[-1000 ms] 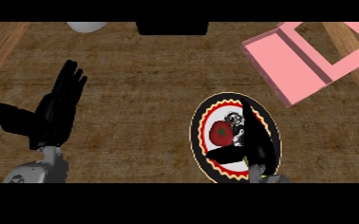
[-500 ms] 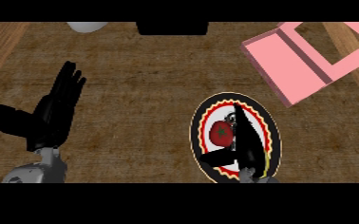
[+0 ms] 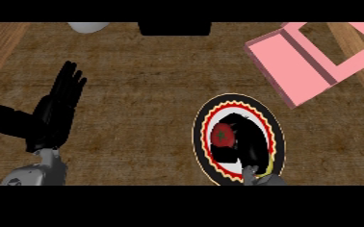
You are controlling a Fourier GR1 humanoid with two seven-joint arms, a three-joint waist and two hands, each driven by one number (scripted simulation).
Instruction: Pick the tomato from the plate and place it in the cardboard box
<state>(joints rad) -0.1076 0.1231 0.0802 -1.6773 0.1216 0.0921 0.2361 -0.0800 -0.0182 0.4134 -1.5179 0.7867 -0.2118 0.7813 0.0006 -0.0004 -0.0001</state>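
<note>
Wood-grain counter [image 3: 156,125] all the way across, and taking the plate [image 3: 207,120] as the landmark, here's where things stand. Well off to the plate's left, the left hand [image 3: 58,107] is just parked, fingers straight and pointing up the counter, holding nothing. It's resting, not part of the job as far as I can see. On the plate itself the tomato [image 3: 222,134] sits on the left half, so the pick isn't finished: it hasn't been lifted. The right hand [image 3: 249,142] is over the plate, right up against the tomato's right side, and looks to be closing in on it, but it's a dark blob on a white plate centre with a black drawing and I honestly can't tell whether the fingers are curled around the tomato or only beside it. Up and to the right of the plate is the pink cardboard box [image 3: 302,60], open, nothing visible inside. So my read: reach roughly done, grasp unclear, lift, carry and drop all left. The box runs off the right edge, the right forearm is mostly cut off at the bottom, and a pale round thing [image 3: 88,26] far up-left is cropped too.
</note>
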